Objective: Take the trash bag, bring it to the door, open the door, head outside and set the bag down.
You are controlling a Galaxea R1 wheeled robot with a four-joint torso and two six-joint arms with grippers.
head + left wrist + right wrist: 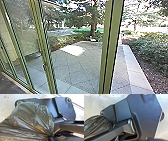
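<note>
The left claw (51,136) pinched the glossy black plastic bag (32,119); the right's state I couldn't tell. Centre-right, the green metal post (114,37) needed clearance.

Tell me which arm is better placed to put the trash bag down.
Probably the left: in its wrist view the bag looms large, its folds drawn together, while in the right wrist view it shows smaller, partly behind a jointed bar.
</note>
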